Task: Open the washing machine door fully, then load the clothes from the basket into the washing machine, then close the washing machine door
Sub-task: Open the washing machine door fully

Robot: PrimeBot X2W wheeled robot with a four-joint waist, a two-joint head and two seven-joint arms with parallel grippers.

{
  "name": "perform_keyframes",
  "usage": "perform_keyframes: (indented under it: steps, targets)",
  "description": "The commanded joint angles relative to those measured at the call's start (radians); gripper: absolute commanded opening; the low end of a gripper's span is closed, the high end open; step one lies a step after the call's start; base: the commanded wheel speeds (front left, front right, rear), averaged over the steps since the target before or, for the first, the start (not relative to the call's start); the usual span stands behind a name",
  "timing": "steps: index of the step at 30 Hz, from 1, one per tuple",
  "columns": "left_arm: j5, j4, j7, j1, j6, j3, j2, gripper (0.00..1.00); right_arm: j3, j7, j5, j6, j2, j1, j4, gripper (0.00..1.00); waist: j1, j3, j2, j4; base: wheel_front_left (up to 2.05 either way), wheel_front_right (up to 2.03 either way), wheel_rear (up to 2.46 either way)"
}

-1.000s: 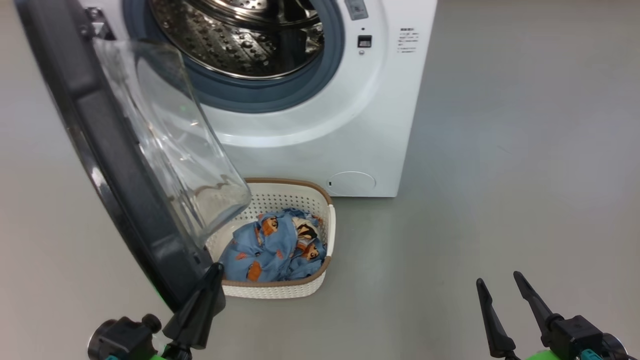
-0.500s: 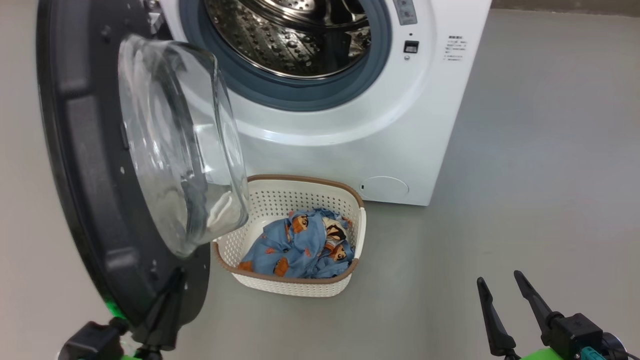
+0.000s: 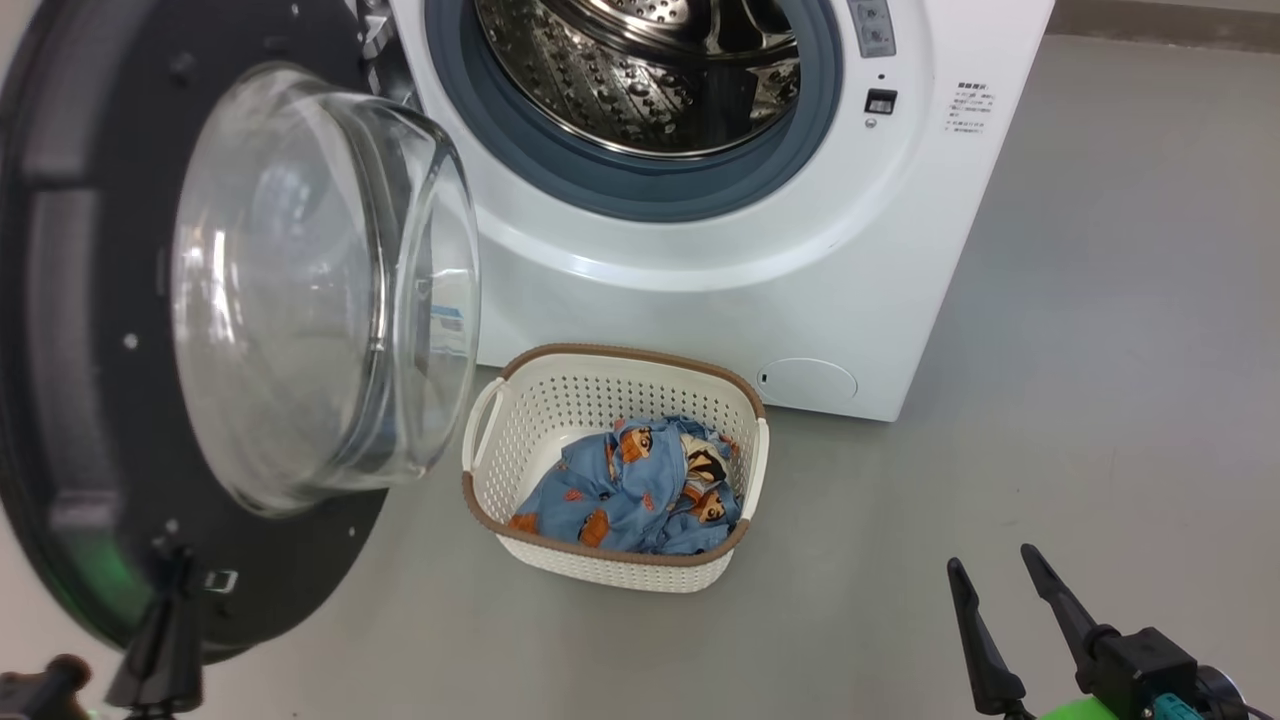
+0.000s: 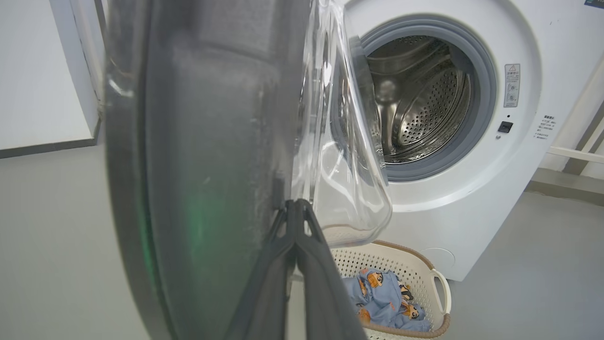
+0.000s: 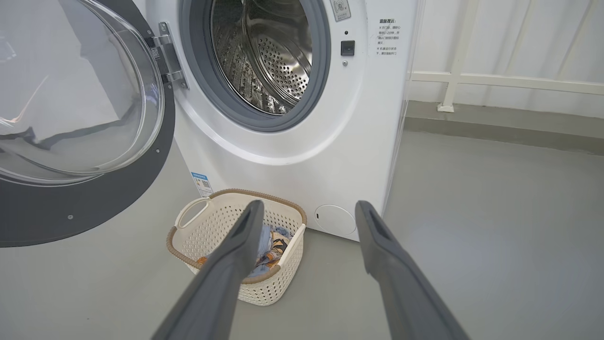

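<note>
From the head view, the washing machine door (image 3: 60, 330) stands swung wide at the left, its glass bowl facing out. The basket (image 3: 560, 410) sits on the floor (image 3: 1100, 350) just before the washing machine (image 3: 720, 270), with the clothes (image 3: 640, 485) bunched inside it. The right end effector (image 3: 990, 558) hovers low right, fingers apart and empty.

The left wrist view is clearer on contact. The left end effector (image 4: 295, 204) has its fingers pressed together, tips against the door's dark rim.

The right wrist view adds the door hinge (image 5: 167, 56) and a blue label (image 5: 202, 183) low on the machine.
</note>
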Motion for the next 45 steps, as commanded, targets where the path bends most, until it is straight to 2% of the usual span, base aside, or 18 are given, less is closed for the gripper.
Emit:
perform_keyframes:
  steps: [1,14,21,31,45]
  targets:
    - [-0.009,-0.006,-0.005,-0.029,0.013,0.060,0.043,0.00,0.031,-0.005,0.005,0.006,-0.009,-0.046,-0.019,1.00,0.0000,0.006,0.0000,-0.002,0.00,0.00,0.00]
    - [-0.081,0.163,-0.005,-0.148,0.011,0.210,0.104,0.00,0.043,-0.005,-0.026,0.006,-0.009,-0.084,-0.024,1.00,0.0000,0.078,0.0000,-0.037,0.00,0.00,0.00]
    - [-0.083,0.265,-0.005,-0.227,0.010,0.306,0.175,0.00,0.046,-0.005,-0.041,0.006,-0.009,-0.107,-0.038,1.00,0.0000,0.132,0.0000,-0.045,0.00,0.00,0.00]
    - [-0.115,0.329,-0.005,-0.298,0.009,0.289,0.221,0.00,0.057,-0.005,-0.047,0.006,-0.009,-0.139,-0.032,1.00,0.0000,0.171,0.0000,-0.047,0.00,0.00,0.00]
    - [-0.098,0.357,-0.005,-0.296,0.009,0.307,0.217,0.00,0.052,-0.005,-0.029,0.006,-0.009,-0.138,-0.019,1.00,0.0000,0.136,0.0000,-0.054,0.00,0.00,0.00]
